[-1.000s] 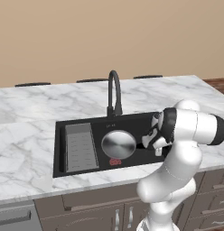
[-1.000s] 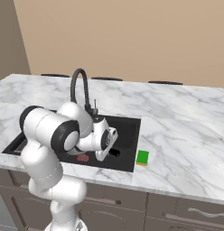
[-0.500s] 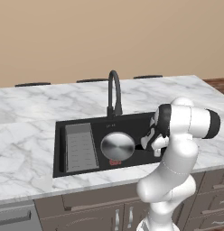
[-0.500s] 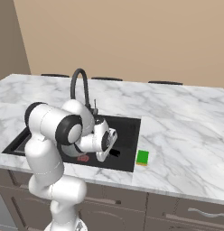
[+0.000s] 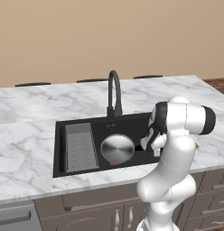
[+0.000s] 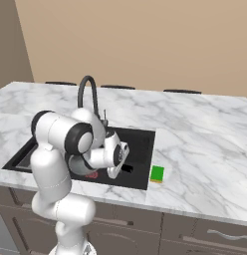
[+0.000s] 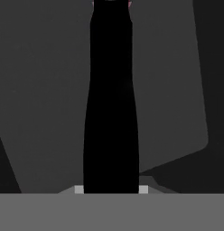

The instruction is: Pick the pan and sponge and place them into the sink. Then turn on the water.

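pan (image 5: 117, 147) held above sink (image 5: 82, 128), 3 o'clock of ribbed tray (image 5: 80, 147) | gripper (image 5: 152, 149) clamped on pan handle (image 7: 111, 103) | sponge (image 6: 157, 174) on counter (image 6: 205, 139), 3 o'clock of sink

The sink (image 5: 82, 130) is crowded: a ribbed tray (image 5: 81, 147) takes the 9 o'clock end, and the pan (image 5: 117, 147) hangs from the gripper just beside it, above the middle, partly over the red drain mark (image 5: 114, 162). The pan's black handle (image 7: 111, 99) runs straight up the hand view between the gripper (image 6: 120, 160) tips, which sit low over the 3 o'clock part of the basin. The faucet (image 5: 114, 92) stands tall at the 12 o'clock rim, arching forward over the basin. The desk (image 6: 205, 144) toward 3 o'clock is open marble apart from the sponge (image 6: 157, 173), just outside the sink's rim.
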